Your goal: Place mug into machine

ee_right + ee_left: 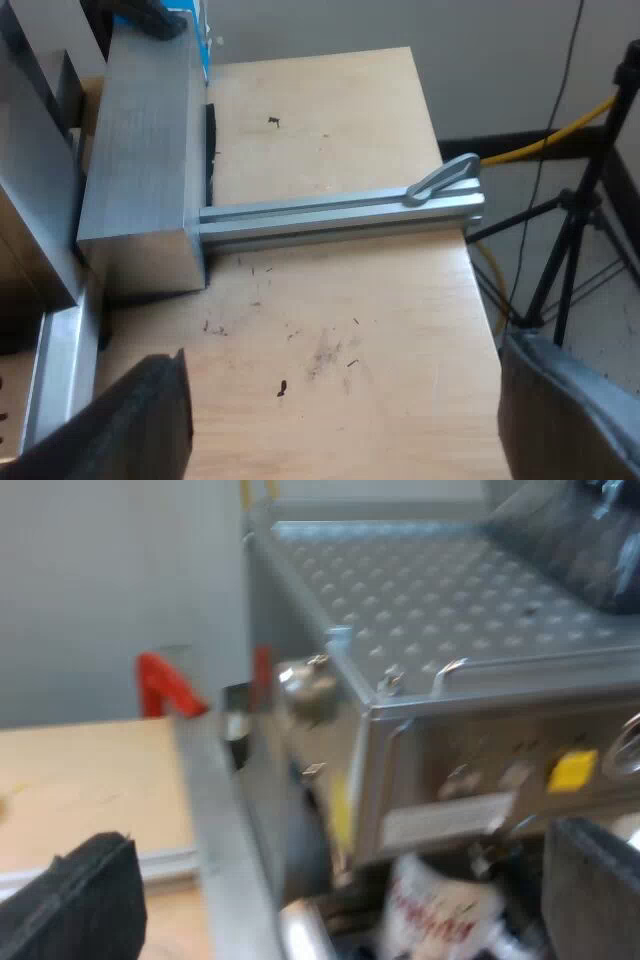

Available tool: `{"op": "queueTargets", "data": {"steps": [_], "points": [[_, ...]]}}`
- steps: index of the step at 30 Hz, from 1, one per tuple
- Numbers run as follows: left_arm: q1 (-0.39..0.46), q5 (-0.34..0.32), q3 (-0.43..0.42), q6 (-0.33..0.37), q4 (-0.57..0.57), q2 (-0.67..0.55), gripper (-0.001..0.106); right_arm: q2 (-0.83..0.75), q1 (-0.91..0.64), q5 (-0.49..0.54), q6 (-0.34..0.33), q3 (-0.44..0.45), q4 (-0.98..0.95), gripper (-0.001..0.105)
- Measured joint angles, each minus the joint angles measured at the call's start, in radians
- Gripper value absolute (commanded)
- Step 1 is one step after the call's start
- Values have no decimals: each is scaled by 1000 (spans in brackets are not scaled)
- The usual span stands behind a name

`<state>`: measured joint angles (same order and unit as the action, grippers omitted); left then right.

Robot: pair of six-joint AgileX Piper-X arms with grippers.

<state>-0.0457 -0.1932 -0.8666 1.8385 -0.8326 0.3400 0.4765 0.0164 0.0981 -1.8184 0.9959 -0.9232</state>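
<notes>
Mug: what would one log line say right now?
mug: below espresso machine front | left hand: open, near mug | right hand: open, over table

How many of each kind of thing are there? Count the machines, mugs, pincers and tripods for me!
Espresso machine: 1
Mug: 1
Pincers: 2, the left pincer and the right pincer
Tripod: 1
Total: 5
</notes>
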Motion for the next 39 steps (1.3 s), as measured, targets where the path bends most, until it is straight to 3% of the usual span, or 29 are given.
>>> {"op": "queueTargets", "data": {"steps": [3, 6, 12, 13, 19, 24, 35, 36, 39], "points": [[0, 92, -2, -30, -120, -101, 81, -100, 0, 0, 4, 0, -45, 66], [0, 131, -7, -65, -194, -177, 81, -172, 0, 0, 9, 0, -87, 66], [0, 140, -7, -69, -263, -260, 81, -278, 0, 0, 15, 0, -163, 66], [0, 143, -7, -89, -328, -340, 81, -294, 0, 0, 14, 0, -173, 66], [0, 143, -8, -120, -448, -355, 81, -446, 0, 0, 14, -11, -223, 66], [2, 161, -19, -135, -572, -355, 81, -485, 0, 4, 14, -56, -245, 66], [2, 165, -8, -140, -460, -355, 81, -485, 0, 22, 14, -165, -96, 66], [2, 165, 46, -140, -344, -355, 81, -485, 0, 24, 14, -208, -48, 66], [2, 165, 97, -140, -302, -355, 81, -483, 0, 24, 15, -248, -43, 66]]}}
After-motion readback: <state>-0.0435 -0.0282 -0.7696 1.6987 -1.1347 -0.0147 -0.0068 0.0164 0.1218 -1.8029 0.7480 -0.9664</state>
